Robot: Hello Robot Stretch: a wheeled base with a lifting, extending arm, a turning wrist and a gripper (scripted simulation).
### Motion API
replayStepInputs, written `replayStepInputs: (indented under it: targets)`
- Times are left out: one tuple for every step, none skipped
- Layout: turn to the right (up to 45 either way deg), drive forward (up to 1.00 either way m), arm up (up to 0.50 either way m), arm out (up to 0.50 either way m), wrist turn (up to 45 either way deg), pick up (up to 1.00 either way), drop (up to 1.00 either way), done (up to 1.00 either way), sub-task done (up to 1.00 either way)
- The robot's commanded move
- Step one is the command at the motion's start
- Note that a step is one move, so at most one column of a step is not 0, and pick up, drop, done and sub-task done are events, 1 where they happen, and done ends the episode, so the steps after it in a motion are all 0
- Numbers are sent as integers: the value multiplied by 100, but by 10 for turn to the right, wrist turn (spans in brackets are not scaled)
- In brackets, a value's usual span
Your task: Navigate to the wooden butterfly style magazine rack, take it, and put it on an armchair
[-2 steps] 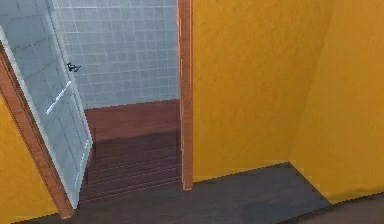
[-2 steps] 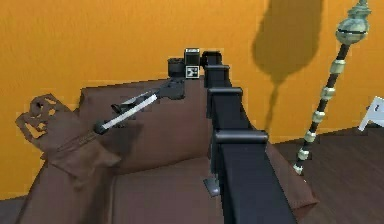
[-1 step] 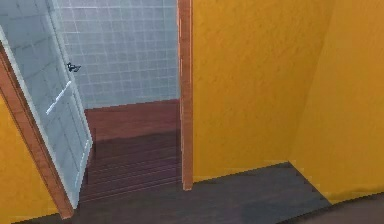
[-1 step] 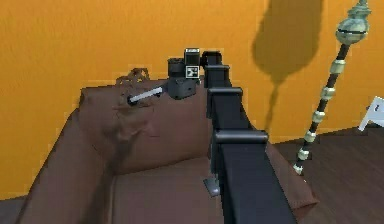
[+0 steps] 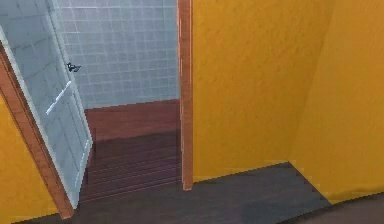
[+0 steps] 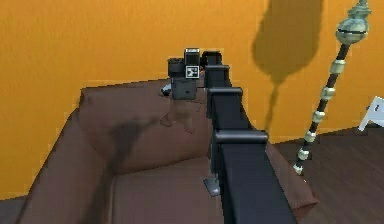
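door: white door (image 5: 50, 100) standing open on the forward view's left, blue tiled wall (image 5: 125, 50) past it
walls: orange wall (image 5: 260, 80) to its right
armchair: brown armchair (image 6: 120, 140) in the arm side view, under the arm (image 6: 240, 140)
gripper: gripper (image 6: 170, 90) by the backrest top, honestly can't tell if it's got anything
lamp: pole lamp (image 6: 328, 90) right of the armchair

In the forward view a doorway (image 5: 130, 100) stands left of the middle, with its door (image 5: 50, 95) standing open at its left side. Another room's floor and back wall lie beyond it. Right of the doorway a wall (image 5: 260, 80) runs to a corner near the right edge. In the arm side view an armchair (image 6: 130, 150) backs against a wall (image 6: 100, 45), and an upright pole (image 6: 325, 95) stands on the floor to its right.
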Motion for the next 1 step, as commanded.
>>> replayStepInputs:
  targets:
    - [0,0,-30,0,0,0,0,0,0]
